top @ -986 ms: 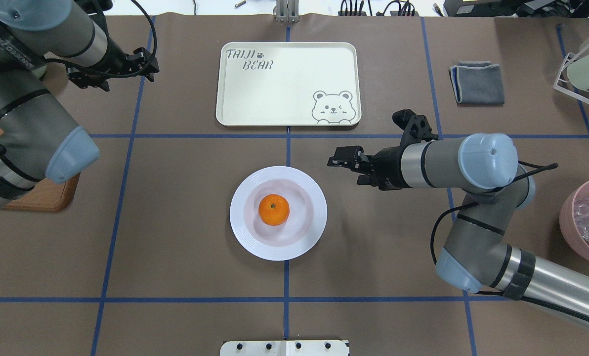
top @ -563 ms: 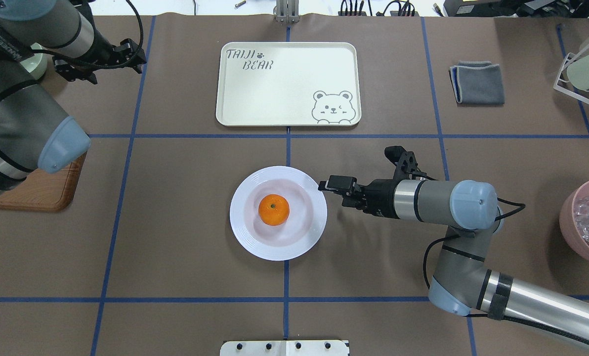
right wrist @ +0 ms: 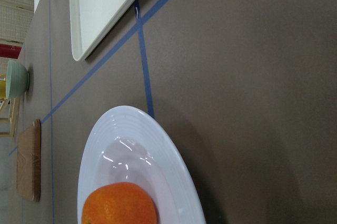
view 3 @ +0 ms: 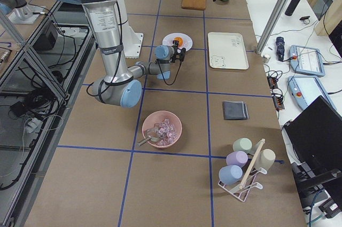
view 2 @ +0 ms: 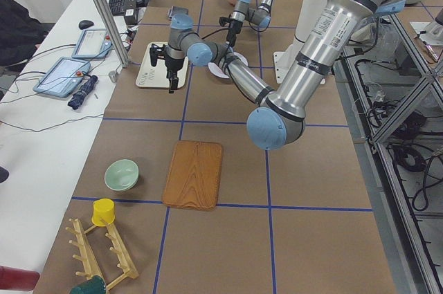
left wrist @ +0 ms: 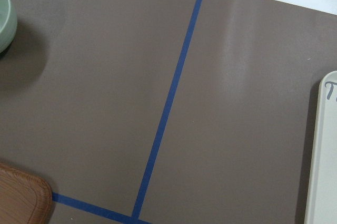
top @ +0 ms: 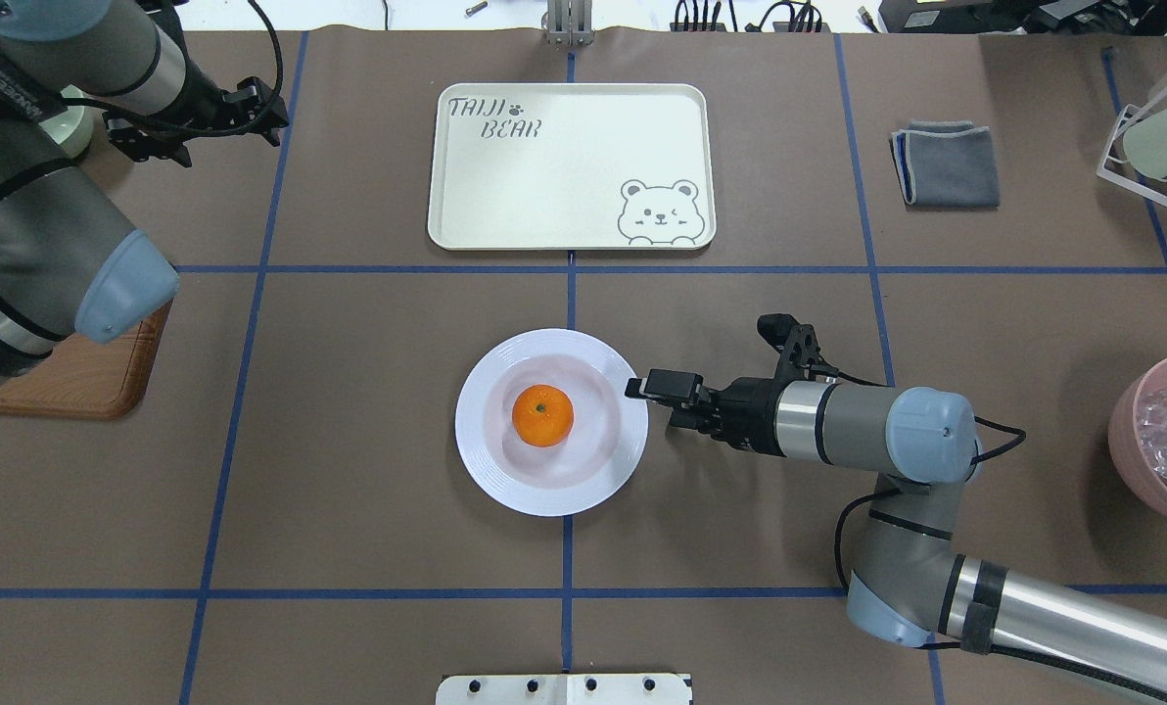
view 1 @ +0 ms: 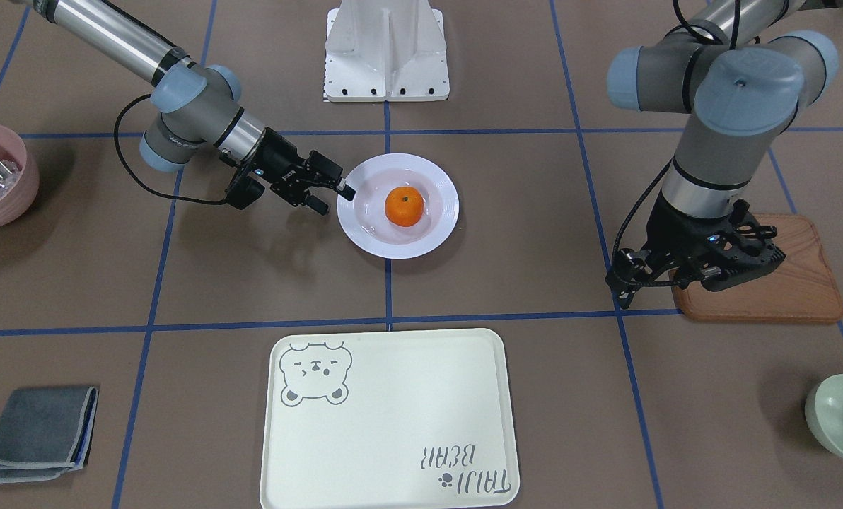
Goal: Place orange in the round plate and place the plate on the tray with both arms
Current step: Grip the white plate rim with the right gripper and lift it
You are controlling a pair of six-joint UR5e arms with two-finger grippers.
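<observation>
The orange [top: 542,415] lies in the middle of the round white plate [top: 544,497], which stands on the table mat nearer the robot than the cream tray [top: 564,166]. My right gripper [top: 639,390] lies low and tilted downward at the plate's right rim, open, with one finger [view 1: 348,191] over the rim's edge. The right wrist view shows the plate [right wrist: 174,182] and orange [right wrist: 118,203] close below. My left gripper [top: 275,119] hangs open and empty over the far left of the table, well away from the plate. The tray [view 1: 393,424] holds nothing.
A wooden board [top: 84,377] lies under the left arm, and a pale green bowl [view 1: 842,417] is beyond it. On the right are a pink bowl [top: 1156,441], a folded grey cloth [top: 946,162] and a cup rack [top: 1156,137].
My right gripper has come down and left, from beside the tray's corner to the plate's right rim. The left arm was already at the far left and has barely moved.
</observation>
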